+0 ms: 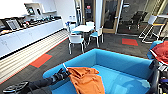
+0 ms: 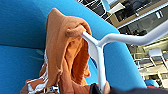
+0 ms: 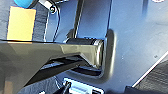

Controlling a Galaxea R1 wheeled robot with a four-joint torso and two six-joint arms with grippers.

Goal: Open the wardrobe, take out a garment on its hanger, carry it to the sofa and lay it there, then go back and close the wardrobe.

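The rust-orange garment (image 1: 86, 80) hangs over the seat of the bright blue sofa (image 1: 120, 62), with one end of its white hanger (image 1: 64, 66) sticking out beside the sofa's arm. My left gripper (image 1: 64, 73) reaches in from the lower left and is shut on that hanger. Up close in the left wrist view, the hanger (image 2: 98, 50) carries the bunched garment (image 2: 62, 50) against the sofa's blue back (image 2: 20, 30). White lettering shows low on the cloth. My right arm (image 1: 155, 77) hangs dark at the sofa's right end.
A white table with white chairs (image 1: 83, 28) stands beyond the sofa. A long white counter (image 1: 30, 35) runs along the left wall. A red cloth (image 1: 162, 51) lies on a blue seat at the right. Glass doors (image 1: 111, 15) close the far side.
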